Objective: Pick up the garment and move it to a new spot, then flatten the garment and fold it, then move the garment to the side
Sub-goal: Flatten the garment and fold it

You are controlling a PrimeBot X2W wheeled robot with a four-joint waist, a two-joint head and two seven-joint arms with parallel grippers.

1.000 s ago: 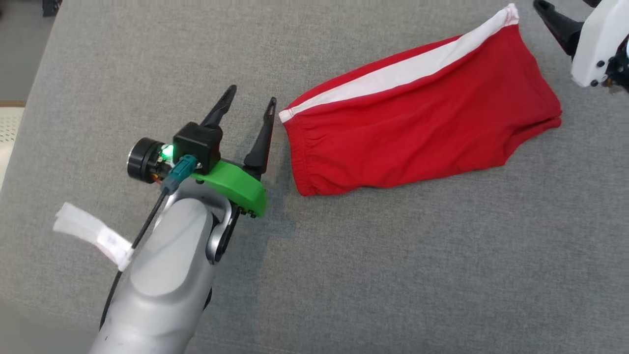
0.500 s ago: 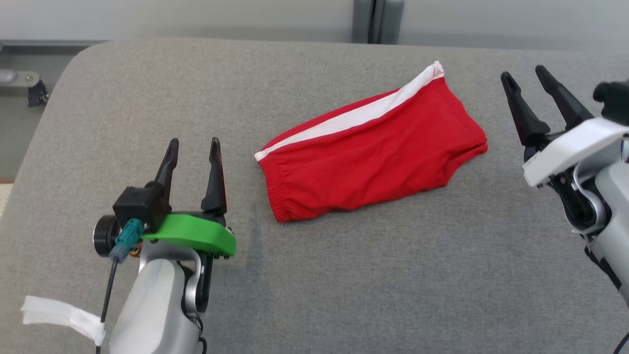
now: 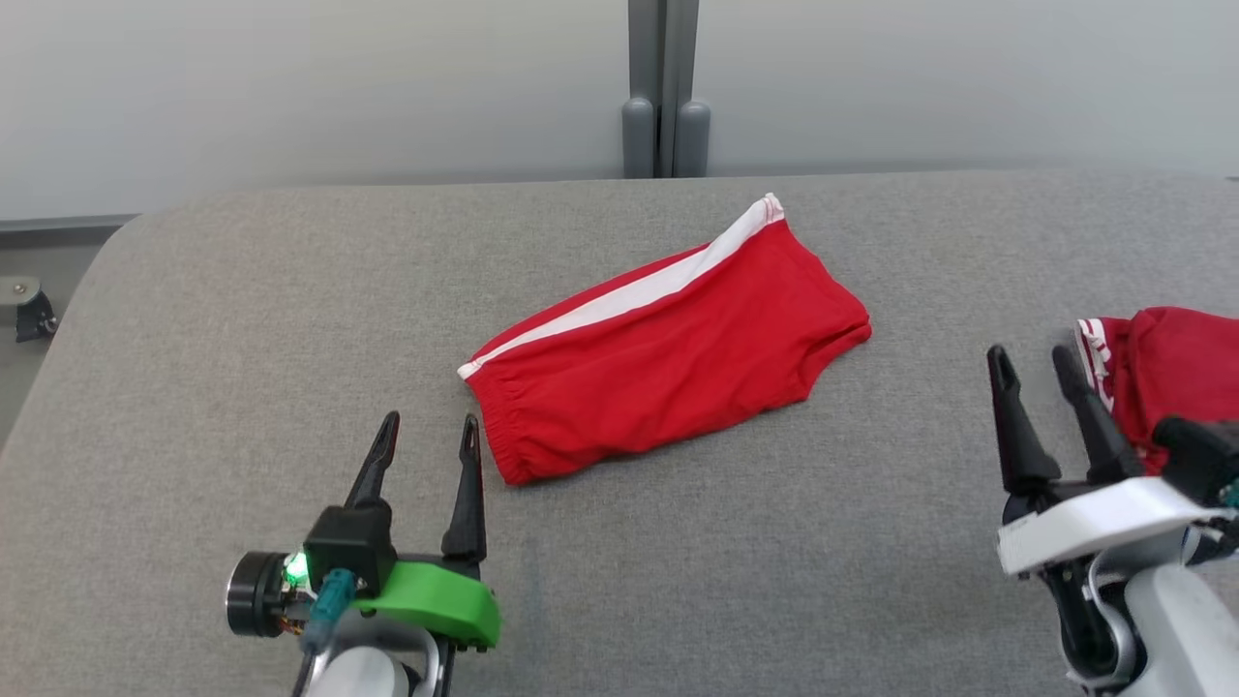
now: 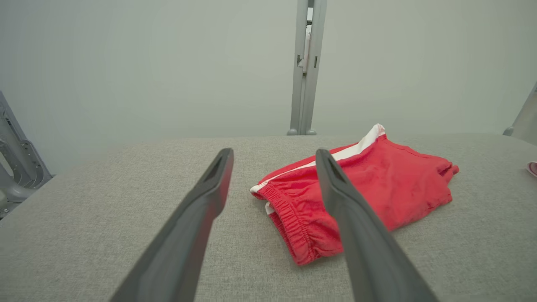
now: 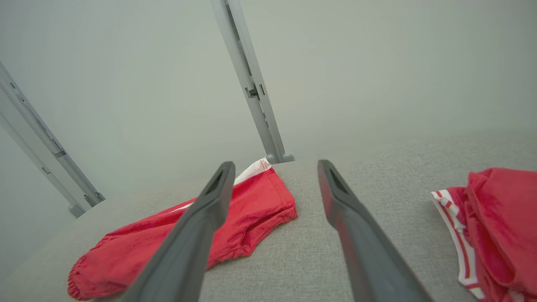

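Note:
The garment [image 3: 668, 348] is a pair of red shorts with a white side stripe, lying folded and flat near the middle of the grey padded table [image 3: 242, 290]. My left gripper [image 3: 431, 421] hovers open just left of its elastic waistband, empty. The left wrist view looks past my open left gripper [image 4: 273, 153] at the garment [image 4: 377, 188] a short way ahead and to the right. My right gripper [image 3: 1029, 354] stands open and empty at the lower right, well clear of the shorts' leg end. In the right wrist view my right gripper [image 5: 275, 164] frames the garment [image 5: 251, 209] ahead on the left.
A second red piece of clothing with red-and-white trim [image 3: 1171, 368] lies bunched at the table's right edge, just right of my right gripper, and appears again in the right wrist view [image 5: 499, 218]. A grey post [image 3: 664, 116] and pale wall stand behind the table's far edge.
The head camera has tilted up, so the whole picture shifted. Both grippers have drawn back from the shorts toward the near edge, still open. The shorts lie as before.

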